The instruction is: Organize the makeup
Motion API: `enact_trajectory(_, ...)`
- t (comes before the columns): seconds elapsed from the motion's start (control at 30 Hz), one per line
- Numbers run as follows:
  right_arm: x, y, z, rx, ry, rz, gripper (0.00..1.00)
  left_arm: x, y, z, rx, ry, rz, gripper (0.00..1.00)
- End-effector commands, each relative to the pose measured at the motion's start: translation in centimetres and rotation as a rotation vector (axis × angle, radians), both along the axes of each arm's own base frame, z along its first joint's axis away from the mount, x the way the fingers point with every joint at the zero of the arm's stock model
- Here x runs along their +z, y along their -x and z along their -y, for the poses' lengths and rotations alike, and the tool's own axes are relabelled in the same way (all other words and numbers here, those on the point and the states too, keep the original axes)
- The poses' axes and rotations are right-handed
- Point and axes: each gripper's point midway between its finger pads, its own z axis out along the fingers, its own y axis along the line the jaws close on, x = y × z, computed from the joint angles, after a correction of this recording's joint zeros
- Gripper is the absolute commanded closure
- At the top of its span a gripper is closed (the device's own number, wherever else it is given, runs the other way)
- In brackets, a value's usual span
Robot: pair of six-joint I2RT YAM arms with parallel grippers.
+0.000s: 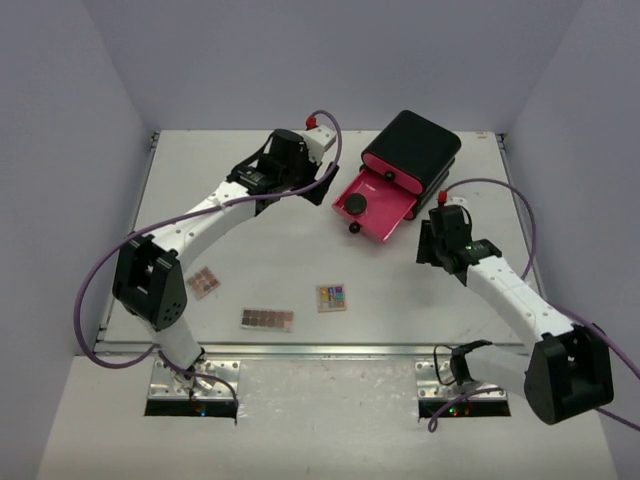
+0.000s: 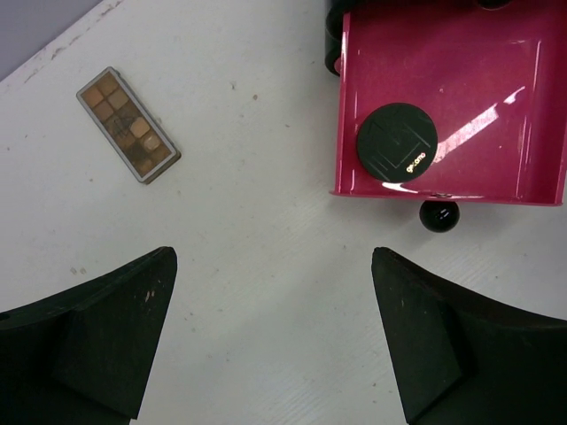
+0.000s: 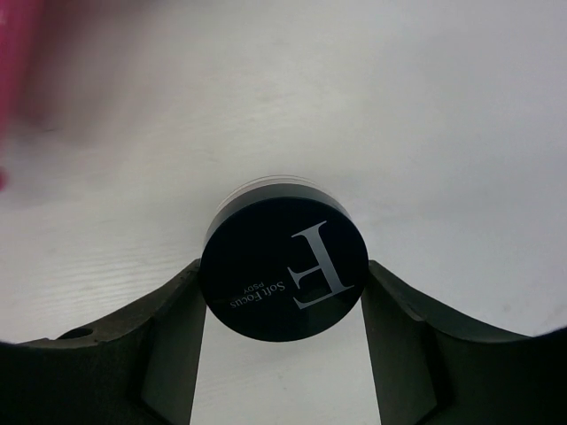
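Observation:
My right gripper point(image 3: 283, 276) is shut on a round black compact point(image 3: 283, 264) with a silver F on its lid and holds it above the white table. In the top view this gripper point(image 1: 434, 240) is just right of the open pink drawer point(image 1: 390, 222). A second round black compact point(image 2: 396, 142) lies in that drawer point(image 2: 496, 53); it also shows in the top view point(image 1: 354, 205). My left gripper point(image 2: 275, 266) is open and empty over bare table, left of the drawer point(image 1: 262, 178). A brown eyeshadow palette point(image 2: 128, 125) lies beyond its left finger.
The black box point(image 1: 412, 145) of the drawer stands at the back right. Nearer the front lie a small brown palette point(image 1: 203, 282), a long brown palette point(image 1: 267, 319) and a multicoloured palette point(image 1: 331, 297). The drawer's black knob point(image 2: 438, 215) sticks out toward my left gripper.

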Motion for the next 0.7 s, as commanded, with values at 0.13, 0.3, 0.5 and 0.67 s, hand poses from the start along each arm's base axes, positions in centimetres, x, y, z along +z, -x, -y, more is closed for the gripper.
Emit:
enact_trajectory(0.13,8.9,-7.5,-11.4,0.530,-0.013,0.323,0.58,1.2,-3.7,-0.9,0.074,-0.008,0.062,0.10)
enact_trajectory(0.3,10.0,-11.4,-13.0,0.562,0.045,0.303,0.57,0.3,-4.4,-1.0,0.097,-0.016,0.040,0.10)
enact_trajectory(0.5,7.7,-13.3,-15.2,0.612,0.023,0.255,0.55,-0.5,-5.0,-1.4,0.126,-0.041,0.026,0.10)
enact_trajectory(0.67,5.9,-14.6,-14.1,0.535,0.093,0.215,0.54,-1.4,-5.3,-1.3,0.123,-0.053,0.012,0.10)
